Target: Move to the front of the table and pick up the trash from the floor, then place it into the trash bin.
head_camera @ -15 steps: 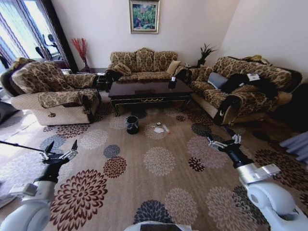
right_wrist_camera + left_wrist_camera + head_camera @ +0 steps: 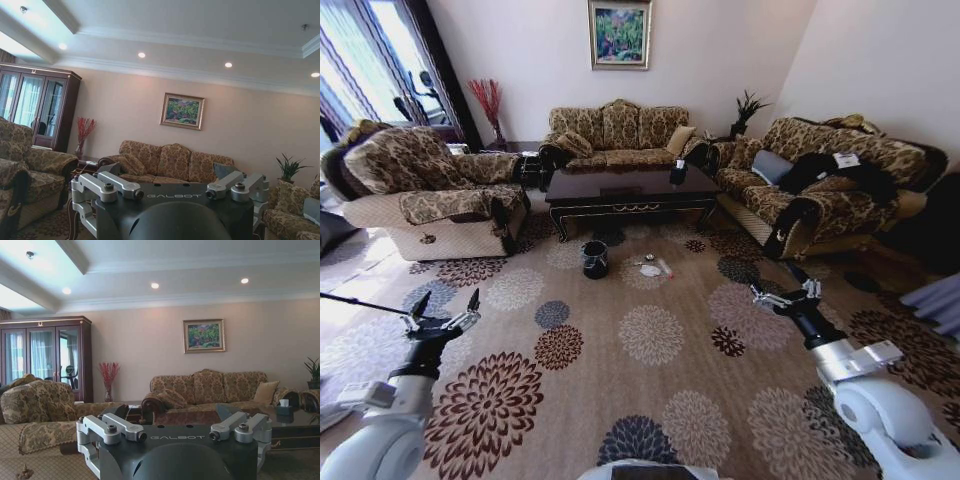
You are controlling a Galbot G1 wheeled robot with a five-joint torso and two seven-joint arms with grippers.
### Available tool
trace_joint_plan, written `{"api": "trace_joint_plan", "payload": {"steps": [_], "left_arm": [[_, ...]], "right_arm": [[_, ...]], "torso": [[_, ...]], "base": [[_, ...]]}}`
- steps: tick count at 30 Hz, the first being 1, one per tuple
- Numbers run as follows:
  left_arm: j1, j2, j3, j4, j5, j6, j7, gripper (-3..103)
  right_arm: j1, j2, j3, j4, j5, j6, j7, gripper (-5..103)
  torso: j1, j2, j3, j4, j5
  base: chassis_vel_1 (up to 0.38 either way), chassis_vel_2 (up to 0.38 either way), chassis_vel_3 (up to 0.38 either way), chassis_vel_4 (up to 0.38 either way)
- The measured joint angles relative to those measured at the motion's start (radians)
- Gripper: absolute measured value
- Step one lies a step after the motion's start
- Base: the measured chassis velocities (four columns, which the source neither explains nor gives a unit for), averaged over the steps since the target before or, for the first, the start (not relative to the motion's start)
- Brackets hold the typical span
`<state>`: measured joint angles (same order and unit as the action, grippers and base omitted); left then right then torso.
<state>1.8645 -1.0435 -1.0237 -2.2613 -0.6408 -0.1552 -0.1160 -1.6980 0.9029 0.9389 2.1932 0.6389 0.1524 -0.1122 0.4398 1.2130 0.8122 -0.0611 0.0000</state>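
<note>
**Robot standing well back from the litter, both arms waiting**

The left claw [image 2: 445,312] and right claw [image 2: 786,293] are hanging spread wide and empty above the beige flower-medallion carpet [image 2: 650,400], probably carried clear for driving. The small white-and-silver trash [image 2: 653,266] is lying before the glossy dark brown coffee table, just beside the round black bin [image 2: 595,259]. Patterned sofas are flanking the open path.
</note>
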Motion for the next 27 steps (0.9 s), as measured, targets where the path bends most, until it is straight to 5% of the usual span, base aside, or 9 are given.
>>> {"api": "trace_joint_plan", "payload": {"steps": [10,27], "left_arm": [[-0.001,-0.007,-0.004,-0.026,-0.026,0.064,-0.02,100],[0.002,-0.011,-0.008,-0.043,-0.03,0.109,-0.014,100]], "right_arm": [[0.006,-0.004,0.0,0.003,0.014,-0.002,0.003,100],[-0.005,0.003,0.001,0.007,0.017,-0.003,0.0,100]], "torso": [[-0.004,-0.009,-0.005,0.0,0.0],[-0.047,-0.105,-0.057,-0.0002,0.0]], "base": [[0.0,0.0,0.0,0.0],[0.0,0.0,0.0,0.0]]}}
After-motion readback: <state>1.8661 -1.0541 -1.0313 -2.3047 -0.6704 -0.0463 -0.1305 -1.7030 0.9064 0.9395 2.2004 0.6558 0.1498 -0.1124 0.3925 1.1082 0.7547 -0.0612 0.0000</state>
